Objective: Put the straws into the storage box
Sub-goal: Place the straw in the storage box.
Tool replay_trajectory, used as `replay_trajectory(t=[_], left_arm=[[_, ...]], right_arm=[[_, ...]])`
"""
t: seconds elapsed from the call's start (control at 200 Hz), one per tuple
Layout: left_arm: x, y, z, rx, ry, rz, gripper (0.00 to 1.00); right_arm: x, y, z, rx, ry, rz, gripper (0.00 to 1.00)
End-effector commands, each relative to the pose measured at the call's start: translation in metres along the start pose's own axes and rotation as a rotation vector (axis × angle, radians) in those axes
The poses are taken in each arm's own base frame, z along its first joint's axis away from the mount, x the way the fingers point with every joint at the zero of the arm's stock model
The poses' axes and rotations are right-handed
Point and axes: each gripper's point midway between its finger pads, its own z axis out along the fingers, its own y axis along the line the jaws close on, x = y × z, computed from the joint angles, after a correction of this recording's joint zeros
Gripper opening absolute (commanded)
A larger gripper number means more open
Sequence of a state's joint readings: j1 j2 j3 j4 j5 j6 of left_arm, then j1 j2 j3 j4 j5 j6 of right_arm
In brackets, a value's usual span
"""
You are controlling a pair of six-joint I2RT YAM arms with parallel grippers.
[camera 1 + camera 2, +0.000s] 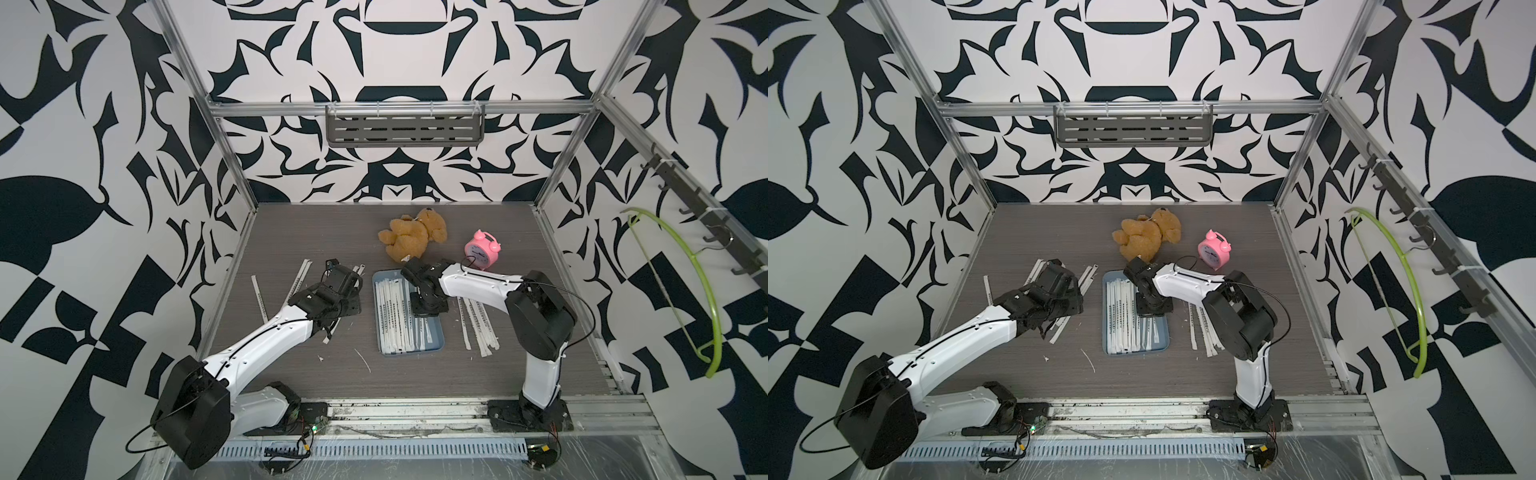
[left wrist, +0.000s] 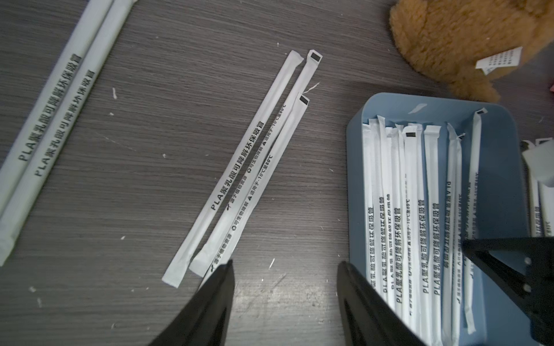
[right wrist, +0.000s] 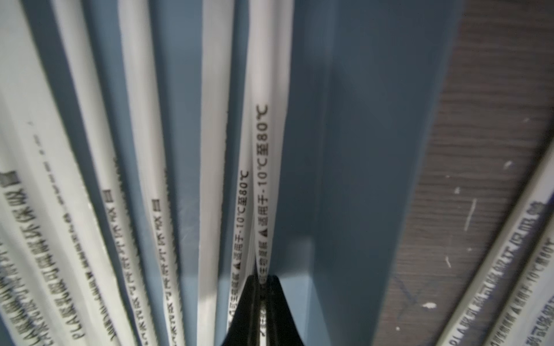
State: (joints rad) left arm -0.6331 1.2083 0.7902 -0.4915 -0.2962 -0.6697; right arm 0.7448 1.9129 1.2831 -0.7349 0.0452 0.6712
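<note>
- Blue-grey plastic, the storage box point(image 1: 437, 337) lies flat on the dark wood-grain table point(image 1: 291, 232), between the two arms in both top views.
- White paper-wrapped straws point(image 1: 392, 316) cover most of the box's floor, lying lengthwise side by side. A bare strip runs along the rim nearer the right arm.
- The right gripper point(image 3: 261, 280) points down into the box, toward that bare strip. Its jaws are pressed together on a pinched straw point(image 3: 260, 179), whose black print runs out from between the black fingertips along the box. I cannot tell whether this straw is lifted off the floor.
- The left gripper point(image 2: 285, 263) hangs over the table just beside the box's long rim, on the left arm's side. Its jaws are apart with nothing between them.
- Three loose straws point(image 2: 248, 167) lie bunched on the table near the box on that same side, touching along their lengths and slanted to the box.
- A further pair of straws point(image 2: 57, 99) lies farther out from the box on that side.
- A spread pile of straws point(image 1: 478, 328) lies on the table beside the box's other long rim, roughly parallel to it and partly under the right arm.
- A brown teddy bear point(image 1: 413, 239) lies just beyond the box's far end.
- A pink alarm clock point(image 1: 482, 249) stands beyond the box's far corner, on the right arm's side.
- Small white scraps point(image 1: 362, 359) lie on the table off the box's near corner, on the left arm's side.
</note>
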Motion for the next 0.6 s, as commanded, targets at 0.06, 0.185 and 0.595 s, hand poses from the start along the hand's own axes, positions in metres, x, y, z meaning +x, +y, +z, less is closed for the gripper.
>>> replay_trajectory(t=[0.06,0.185,0.595], left_arm=[[-0.001,0.008,-0.008,-0.024,-0.008,0.002,0.62],[0.001,0.008,-0.006,-0.01,-0.011,-0.002,0.62],[-0.003,0.013,-0.003,-0.051,-0.005,-0.017,0.62]], right_arm=[[-0.002,-0.002,-0.003,-0.001,-0.015,0.022,0.09],[-0.004,0.002,-0.005,-0.008,-0.018,0.026,0.1],[-0.007,0.009,-0.004,-0.034,-0.017,0.029,0.1]])
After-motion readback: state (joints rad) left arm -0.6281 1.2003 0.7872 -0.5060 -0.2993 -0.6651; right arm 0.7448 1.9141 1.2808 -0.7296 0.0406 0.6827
